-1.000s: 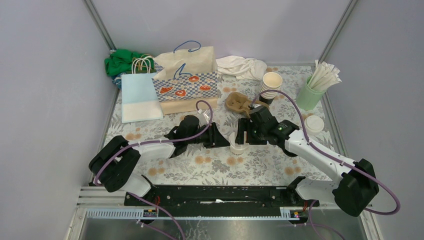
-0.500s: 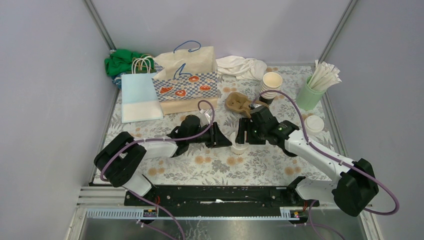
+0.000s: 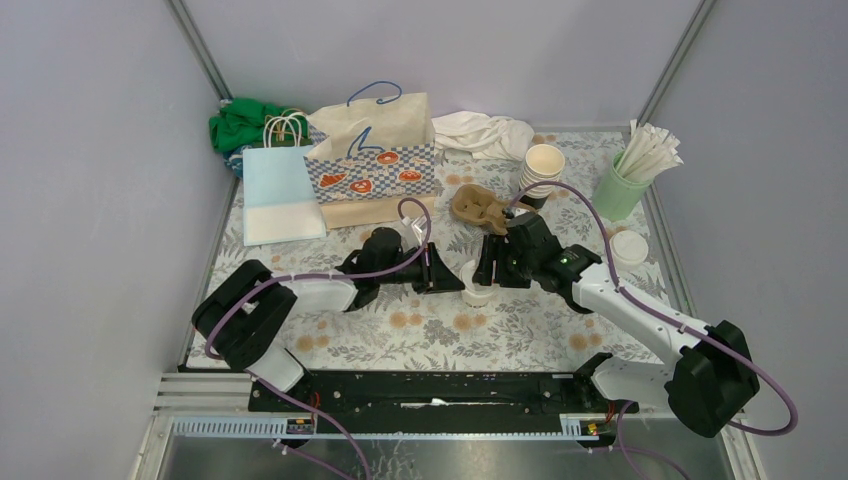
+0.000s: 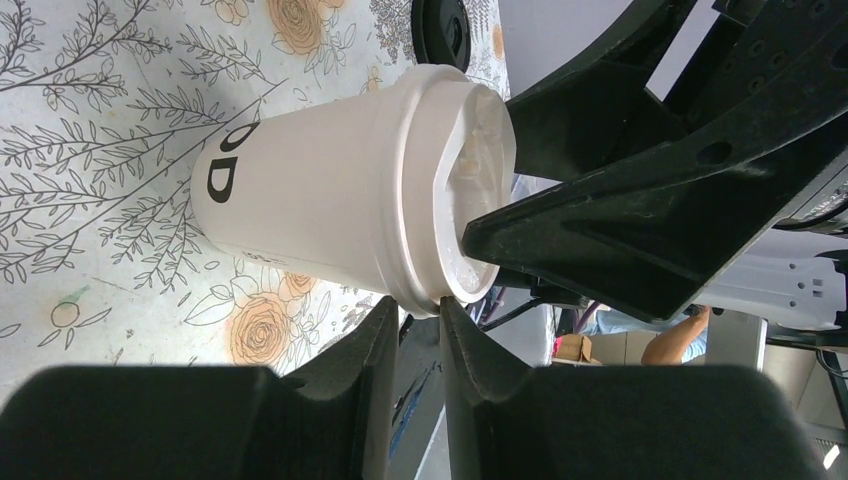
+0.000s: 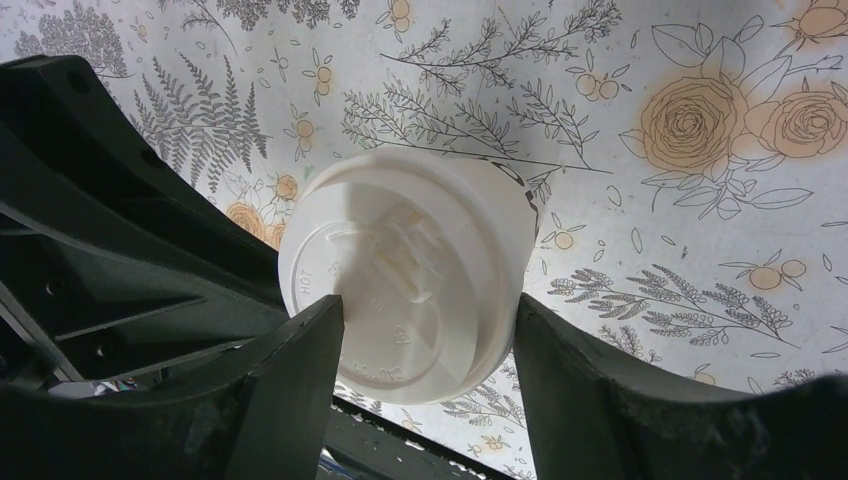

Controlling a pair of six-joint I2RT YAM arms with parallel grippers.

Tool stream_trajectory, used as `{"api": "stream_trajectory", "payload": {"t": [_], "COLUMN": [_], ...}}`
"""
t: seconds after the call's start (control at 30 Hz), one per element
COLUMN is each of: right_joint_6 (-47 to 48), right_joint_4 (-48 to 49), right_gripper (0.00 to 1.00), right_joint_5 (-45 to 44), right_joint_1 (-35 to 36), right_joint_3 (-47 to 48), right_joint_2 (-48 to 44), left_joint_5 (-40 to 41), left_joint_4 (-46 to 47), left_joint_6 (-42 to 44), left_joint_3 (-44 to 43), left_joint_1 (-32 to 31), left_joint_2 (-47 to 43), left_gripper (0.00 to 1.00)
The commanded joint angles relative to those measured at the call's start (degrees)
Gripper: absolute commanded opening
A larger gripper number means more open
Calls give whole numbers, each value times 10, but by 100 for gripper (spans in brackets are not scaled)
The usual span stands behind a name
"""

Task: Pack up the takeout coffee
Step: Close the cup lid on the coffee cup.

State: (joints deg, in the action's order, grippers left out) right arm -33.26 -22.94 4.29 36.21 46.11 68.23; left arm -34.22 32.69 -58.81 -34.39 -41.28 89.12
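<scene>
Presently the left gripper [image 4: 418, 312] has its jaws at a narrow slit, the rim of the white lid [image 5: 400, 270] at their mouth; whether they pinch it cannot be told. The right gripper [image 5: 425, 318] straddles that lid, a finger against each side, firm clamping unconfirmed. The lidded cup [image 3: 476, 285] stands on the floral table [image 3: 520, 325], just nearside of the brown cup carrier [image 3: 476, 206]. A stack of open cups [image 3: 543, 165] stands right of the carrier.

A cream cup [image 4: 300, 200] with dark letters on its side stands upright mid-worktop [image 3: 520, 320], capped by a white lid [image 5: 405, 285]. A stack of open cups [image 3: 543, 168] stands at the back right, and a loose lid [image 3: 629, 247] lies nearer.
</scene>
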Motion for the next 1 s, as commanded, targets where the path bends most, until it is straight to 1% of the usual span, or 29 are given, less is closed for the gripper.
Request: {"api": "stream_trajectory", "payload": {"t": [0.0,0.13,0.4,0.63,0.8,0.97], "right_joint_6": [6,6,3,3,3,8], "right_joint_4": [-8,-3,10,15,15,-6], "right_gripper": [67,68,68,68,67,68], "right_joint_5": [25,28,41,48,50,39], "right_joint_1": [-1,-1,-7,-12,-17,-22], "right_joint_3": [-26,-30,-47,-56,-53,-21], "right_joint_2": [12,15,18,18,12,0], "left_joint_5": [26,29,40,59,57,71], "left_joint_4": [-31,-51,-52,-79,-90,-156], "left_joint_6": [30,41,50,68,72,96], "left_joint_3": [-18,-23,-13,-15,-24,-69], "left_joint_1": [-2,-1,-3,-10,-10,-10], "left_joint_2": [13,20,40,52,54,17], "left_gripper": [25,25,24,24,23,25]}}
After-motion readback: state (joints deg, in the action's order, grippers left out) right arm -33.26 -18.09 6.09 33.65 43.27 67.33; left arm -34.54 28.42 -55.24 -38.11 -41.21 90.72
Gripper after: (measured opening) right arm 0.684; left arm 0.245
